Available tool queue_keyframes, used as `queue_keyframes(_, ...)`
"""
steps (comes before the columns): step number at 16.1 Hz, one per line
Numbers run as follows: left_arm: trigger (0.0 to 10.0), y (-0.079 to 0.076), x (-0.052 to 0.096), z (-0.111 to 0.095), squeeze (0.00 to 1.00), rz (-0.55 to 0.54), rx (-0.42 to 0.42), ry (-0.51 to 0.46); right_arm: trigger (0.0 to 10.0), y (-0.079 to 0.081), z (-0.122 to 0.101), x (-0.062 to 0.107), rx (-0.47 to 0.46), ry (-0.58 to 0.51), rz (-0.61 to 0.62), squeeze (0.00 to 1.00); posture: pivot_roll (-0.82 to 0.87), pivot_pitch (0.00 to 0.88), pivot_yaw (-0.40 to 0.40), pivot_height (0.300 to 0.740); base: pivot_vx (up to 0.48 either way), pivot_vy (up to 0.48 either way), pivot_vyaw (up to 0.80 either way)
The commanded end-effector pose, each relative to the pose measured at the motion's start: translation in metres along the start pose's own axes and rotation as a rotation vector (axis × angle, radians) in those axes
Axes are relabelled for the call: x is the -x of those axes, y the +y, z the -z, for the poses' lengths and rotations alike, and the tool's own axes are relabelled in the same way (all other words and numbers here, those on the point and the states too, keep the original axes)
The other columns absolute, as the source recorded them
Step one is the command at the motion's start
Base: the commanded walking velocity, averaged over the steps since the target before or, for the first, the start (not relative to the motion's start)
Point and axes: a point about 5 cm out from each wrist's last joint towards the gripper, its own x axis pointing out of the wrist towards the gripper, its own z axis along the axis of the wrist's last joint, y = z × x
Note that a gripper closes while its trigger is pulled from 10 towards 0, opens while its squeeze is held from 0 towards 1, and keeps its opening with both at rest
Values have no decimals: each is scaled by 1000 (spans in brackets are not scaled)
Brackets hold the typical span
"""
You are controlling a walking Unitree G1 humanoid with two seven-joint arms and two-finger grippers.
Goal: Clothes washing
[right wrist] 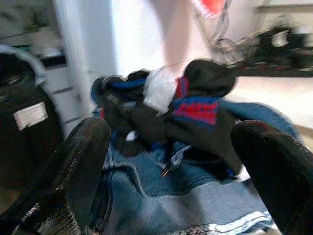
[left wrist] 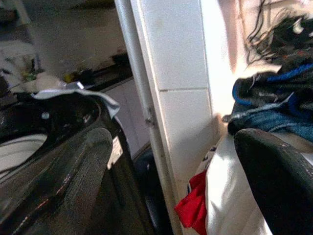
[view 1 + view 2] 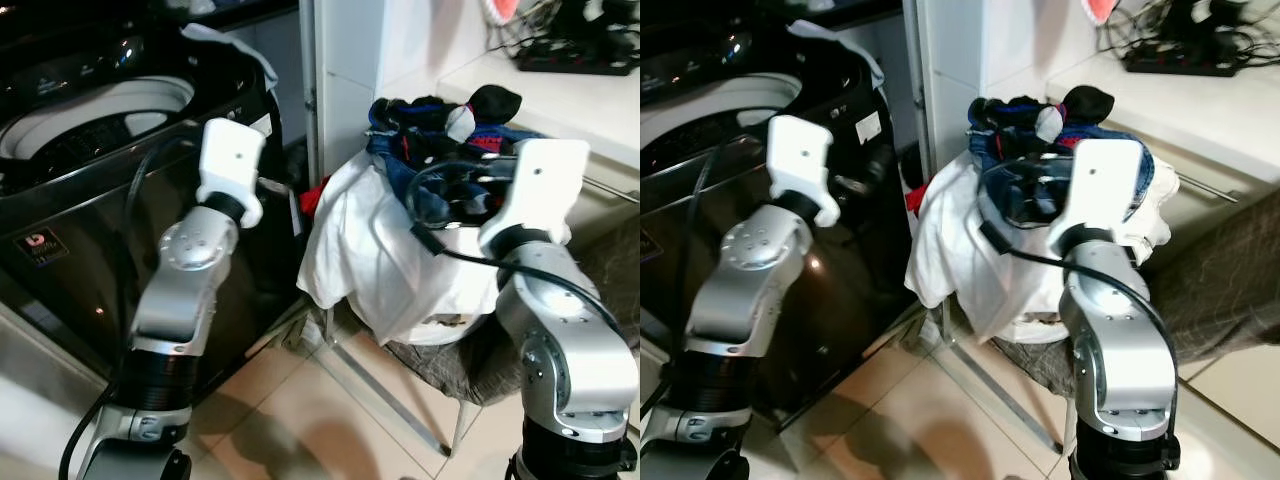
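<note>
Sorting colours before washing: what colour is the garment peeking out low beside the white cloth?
Red garment, clearest in the left wrist view.

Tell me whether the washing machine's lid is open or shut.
Open. The washing machine shows its white drum from above, uncovered. The lid itself cannot be made out.

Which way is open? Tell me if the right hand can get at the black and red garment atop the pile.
Probably yes: the right hand is open, facing the black and red garment with nothing between them.
</note>
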Motion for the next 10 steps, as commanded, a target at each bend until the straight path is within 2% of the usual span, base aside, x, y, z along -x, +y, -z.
queue_keyframes(1, 10000, -4, 4, 2, 0, 32, 17, 7, 10000, 4, 5, 3, 7, 29, -42, 0, -54, 0, 68, 740, 0, 0, 0)
queue_keyframes(3, 10000, -4, 9, 5, 0, 44, 22, 3, 10000, 8, 7, 4, 11, 32, -70, 0, -49, 0, 62, 740, 0, 0, 0)
queue_keyframes(6, 10000, -1, 15, 7, 0, 26, 55, 1, 10000, 9, 6, 4, 9, 3, -77, 0, -37, 0, 50, 740, 282, 0, 0)
queue_keyframes(10, 10000, 2, 14, 1, 0, 21, 59, -20, 10000, 11, -4, 3, 6, -59, -89, 0, -34, 0, 50, 740, 338, 0, 0)
